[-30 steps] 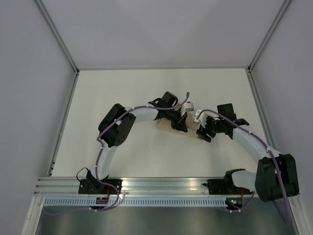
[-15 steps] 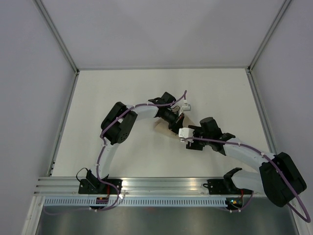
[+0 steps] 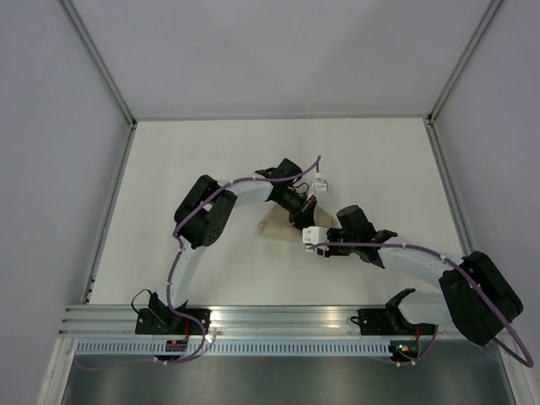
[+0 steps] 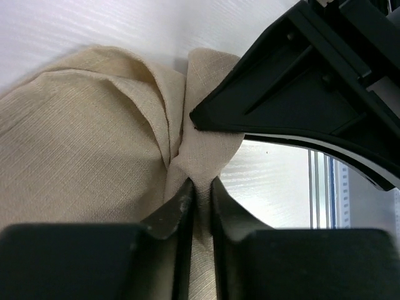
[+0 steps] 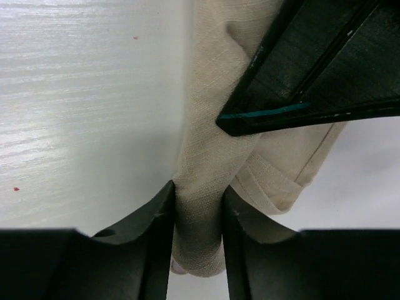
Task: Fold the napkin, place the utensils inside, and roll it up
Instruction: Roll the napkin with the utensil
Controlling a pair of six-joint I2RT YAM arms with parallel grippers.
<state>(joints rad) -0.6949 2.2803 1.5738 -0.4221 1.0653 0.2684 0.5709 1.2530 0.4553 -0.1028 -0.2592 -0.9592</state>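
We see the napkin [image 3: 277, 226] bunched into a small tan heap near the middle of the worktop [image 3: 186, 160], well apart from every edge, with both arms meeting over its right end. In the left wrist view the left gripper [image 4: 200, 190] has its fingers almost together, pinching a thin gathered fold of the cloth. In the right wrist view the right gripper [image 5: 197, 197] is clamped on a thicker strip of the same cloth, and a black finger of the other arm lies against the fabric just above it
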